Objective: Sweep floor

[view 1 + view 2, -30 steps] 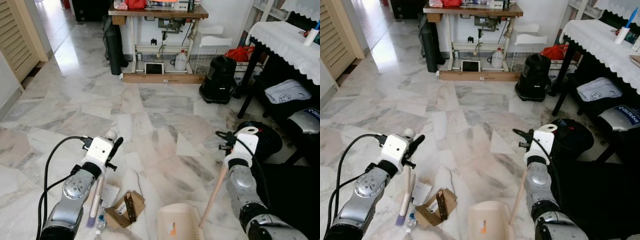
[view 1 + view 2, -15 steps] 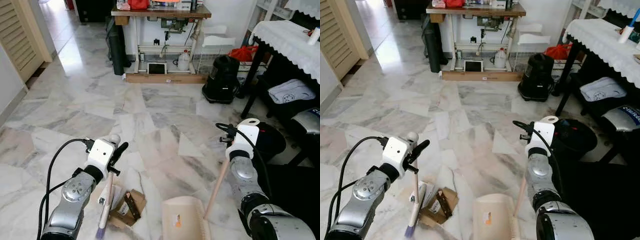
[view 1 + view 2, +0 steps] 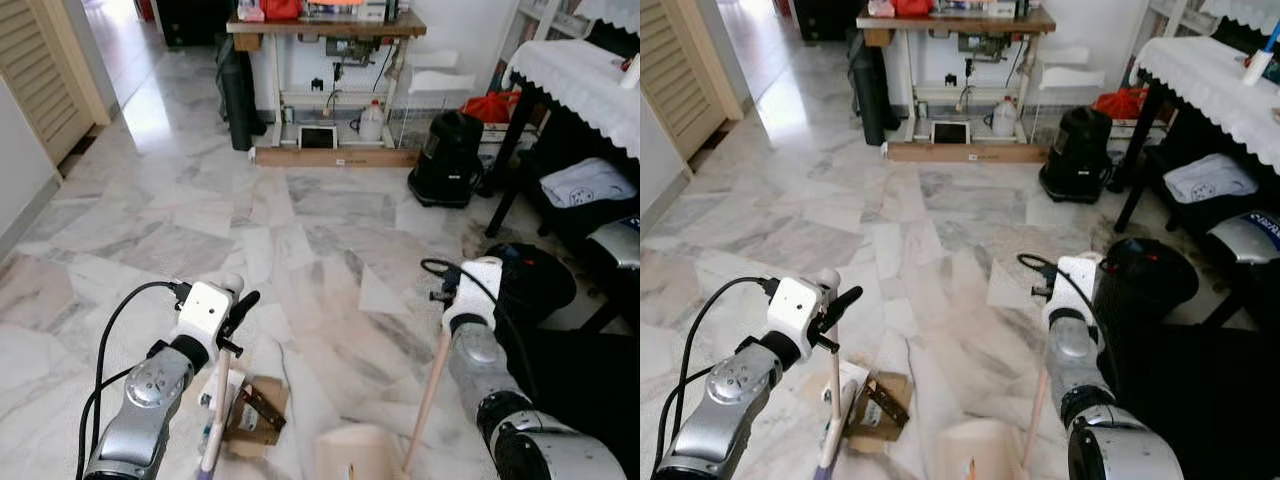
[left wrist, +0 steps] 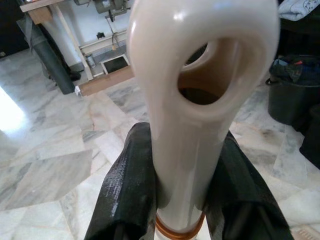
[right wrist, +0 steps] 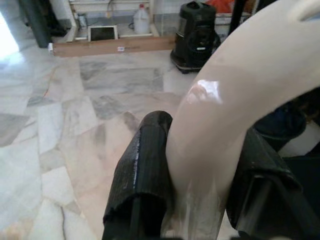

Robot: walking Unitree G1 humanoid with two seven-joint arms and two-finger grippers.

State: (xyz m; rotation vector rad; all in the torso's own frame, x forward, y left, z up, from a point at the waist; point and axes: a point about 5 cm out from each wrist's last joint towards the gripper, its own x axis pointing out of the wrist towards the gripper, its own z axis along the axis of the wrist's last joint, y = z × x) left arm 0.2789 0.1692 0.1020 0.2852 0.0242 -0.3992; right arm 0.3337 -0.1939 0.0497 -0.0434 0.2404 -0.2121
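Note:
My left gripper [image 3: 232,304] is shut on the top of a cream broom handle [image 3: 218,398] that stands nearly upright, its brush end at the picture's bottom edge. In the left wrist view the black fingers [image 4: 125,185] clamp the handle's looped end [image 4: 192,100]. A torn cardboard box [image 3: 255,408] and a small bottle [image 3: 207,402] lie on the marble floor right beside the broom. My right gripper [image 3: 452,297] is shut on the dustpan's long handle [image 3: 428,395]. The beige dustpan [image 3: 355,456] rests on the floor just right of the box. The right wrist view has the fingers [image 5: 145,165] closed around that handle [image 5: 225,120].
A sewing table [image 3: 320,25] stands at the far wall with a black vacuum [image 3: 445,160] to its right. A table with a white cloth [image 3: 580,80] and a black bucket [image 3: 535,280] crowd the right side. A louvred door [image 3: 40,60] is at the left.
The broom has swung from a slant to nearly upright, its brush end now closer to the cardboard. The dustpan sits lower in view. The camera has shifted slightly.

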